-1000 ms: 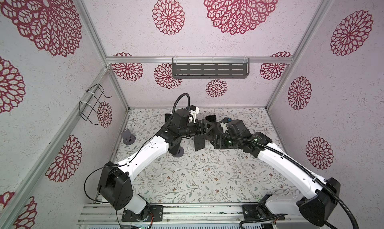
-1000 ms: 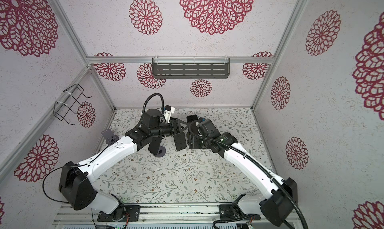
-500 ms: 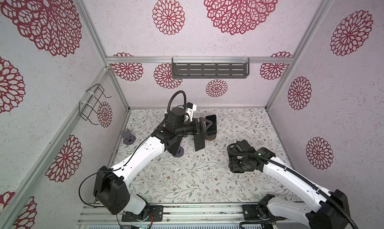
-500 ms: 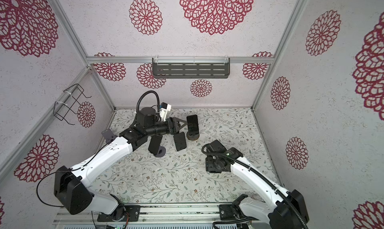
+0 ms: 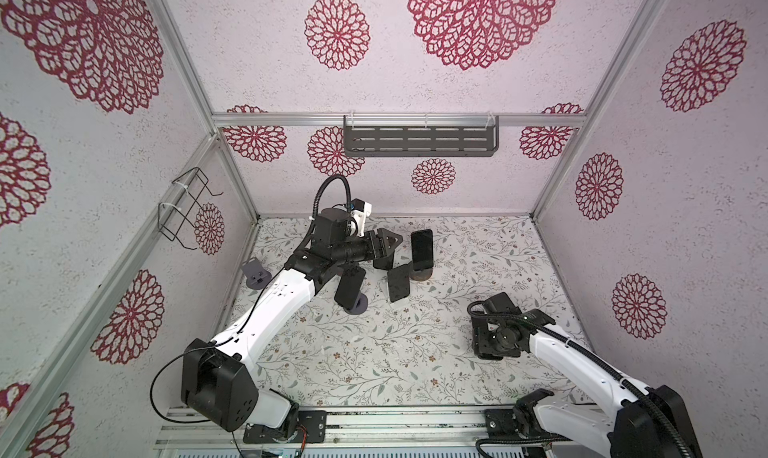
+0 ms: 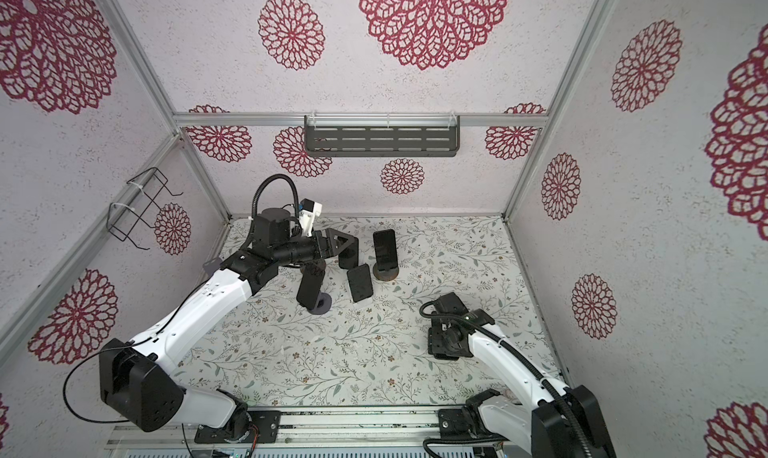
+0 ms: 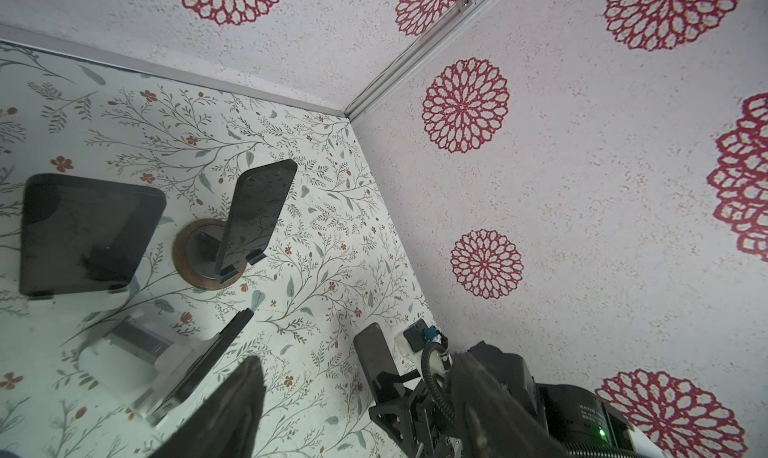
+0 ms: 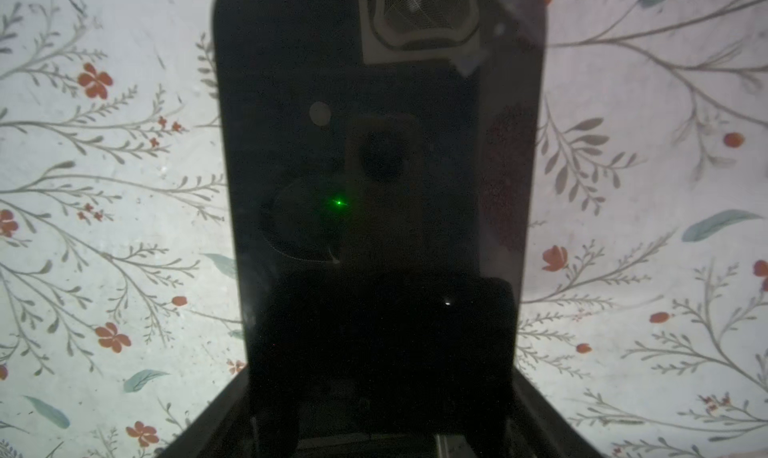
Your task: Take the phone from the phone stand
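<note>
Room: white walls (image 5: 249, 40) with big red flowers, and a mat (image 5: 374, 352) with little leaves and flowers on the floor.
Phone (image 8: 374, 165): black, in the right gripper (image 8: 380, 393), at the front right of the mat, far from all the stands.
Right fingers (image 8: 199, 431): they squeeze the 2 long sides of the phone near 1 end.
Left fingers (image 7: 245, 402): let loose and spread wide; the left gripper (image 5: 388, 246) is at the back, near the stands.
On stands: a 2nd phone (image 5: 422, 246) leans on a round brown stand (image 5: 420, 274); a 3rd phone (image 7: 208, 364) leans on a white stand (image 7: 120, 362).
Grey stand (image 5: 255, 272): small, by the left wall.
</note>
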{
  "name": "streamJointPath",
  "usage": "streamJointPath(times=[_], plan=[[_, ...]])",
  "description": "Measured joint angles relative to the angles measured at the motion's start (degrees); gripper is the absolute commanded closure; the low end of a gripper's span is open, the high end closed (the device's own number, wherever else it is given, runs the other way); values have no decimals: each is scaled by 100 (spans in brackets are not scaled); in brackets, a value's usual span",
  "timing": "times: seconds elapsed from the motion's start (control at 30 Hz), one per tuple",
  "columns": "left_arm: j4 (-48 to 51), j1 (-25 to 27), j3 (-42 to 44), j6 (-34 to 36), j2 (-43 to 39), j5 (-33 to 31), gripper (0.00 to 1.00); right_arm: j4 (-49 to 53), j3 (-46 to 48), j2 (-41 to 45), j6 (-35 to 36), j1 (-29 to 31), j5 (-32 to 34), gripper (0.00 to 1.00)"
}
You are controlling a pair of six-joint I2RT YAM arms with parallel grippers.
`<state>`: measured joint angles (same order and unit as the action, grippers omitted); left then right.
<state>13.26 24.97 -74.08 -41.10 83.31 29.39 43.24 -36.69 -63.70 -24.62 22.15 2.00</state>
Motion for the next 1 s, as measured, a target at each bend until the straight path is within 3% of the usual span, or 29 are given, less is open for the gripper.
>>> streamJointPath(times=[0.17, 0.4, 0.47, 0.6, 0.83, 1.0], plan=[[28, -133, 0, 59, 0, 120, 26, -295, -52, -535, 269, -466, -197, 88], [96, -210, 0, 63, 0, 166, 26, -463, -260, -1432, 411, -625, -155, 85], [107, -227, 0, 63, -4, 164, 26, -511, -328, -1558, 413, -680, -107, 79], [122, -260, 0, 63, -31, 162, 26, -590, -376, -1746, 411, -730, -28, 54], [120, -291, 0, 63, -50, 162, 26, -581, -452, -1843, 413, -739, -35, 35], [122, -302, 2, 63, -52, 157, 26, -588, -496, -1897, 413, -739, -48, 30]])
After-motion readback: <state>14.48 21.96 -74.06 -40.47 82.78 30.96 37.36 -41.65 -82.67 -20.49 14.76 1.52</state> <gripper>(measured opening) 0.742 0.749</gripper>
